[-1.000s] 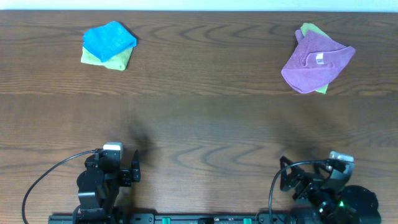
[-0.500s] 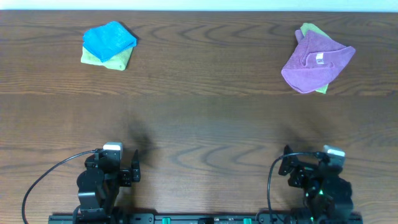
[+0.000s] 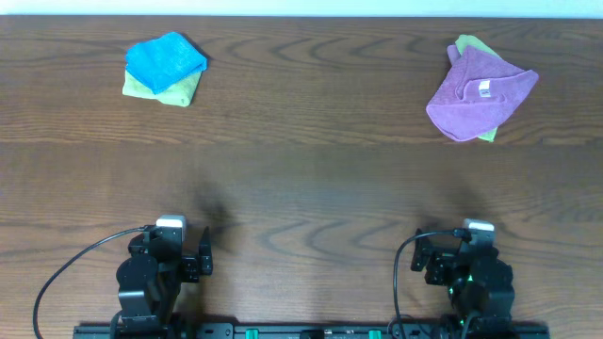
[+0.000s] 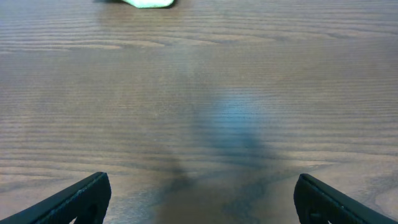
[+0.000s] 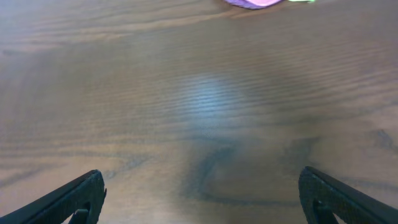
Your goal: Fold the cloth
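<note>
The bright blue cloth (image 3: 165,60) lies folded at the far left of the table, on top of a light green cloth (image 3: 175,90). My left gripper (image 3: 185,256) rests at the near left edge, open and empty, far from the blue cloth. In the left wrist view its two fingertips (image 4: 199,199) stand wide apart over bare wood. My right gripper (image 3: 452,256) rests at the near right edge, open and empty. In the right wrist view its fingertips (image 5: 202,196) stand wide apart over bare wood.
A purple cloth (image 3: 476,94) with a white tag lies crumpled at the far right on another light green cloth (image 3: 468,44). Its edge shows at the top of the right wrist view (image 5: 252,3). A green cloth edge shows in the left wrist view (image 4: 149,3).
My right arm has swung left along the near edge, from the right corner to a straight rest pose. The left arm and the cloths have not moved.
</note>
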Controlling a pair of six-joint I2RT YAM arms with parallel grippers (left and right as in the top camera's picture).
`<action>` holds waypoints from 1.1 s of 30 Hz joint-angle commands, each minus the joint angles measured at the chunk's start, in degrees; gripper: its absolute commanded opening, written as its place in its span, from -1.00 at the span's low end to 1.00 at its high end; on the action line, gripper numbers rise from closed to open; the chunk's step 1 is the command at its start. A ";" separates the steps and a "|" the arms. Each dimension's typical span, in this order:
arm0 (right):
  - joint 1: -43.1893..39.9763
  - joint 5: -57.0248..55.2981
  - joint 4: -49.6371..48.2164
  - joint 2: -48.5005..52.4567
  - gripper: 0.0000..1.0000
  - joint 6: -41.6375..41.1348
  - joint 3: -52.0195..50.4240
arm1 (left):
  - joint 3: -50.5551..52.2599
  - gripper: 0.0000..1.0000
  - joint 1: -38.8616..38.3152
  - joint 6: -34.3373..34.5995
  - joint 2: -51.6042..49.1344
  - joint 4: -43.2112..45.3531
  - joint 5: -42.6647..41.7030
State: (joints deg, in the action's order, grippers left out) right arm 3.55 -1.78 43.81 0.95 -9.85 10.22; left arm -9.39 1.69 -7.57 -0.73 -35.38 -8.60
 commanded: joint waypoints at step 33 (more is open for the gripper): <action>-0.59 2.01 -0.31 -0.63 0.99 4.37 -0.68 | 0.37 0.91 -0.24 -0.79 0.50 0.09 0.20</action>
State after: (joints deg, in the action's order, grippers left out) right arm 3.55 -0.36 43.62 0.95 -6.26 10.22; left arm -9.39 1.69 -7.57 -0.73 -35.38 -8.60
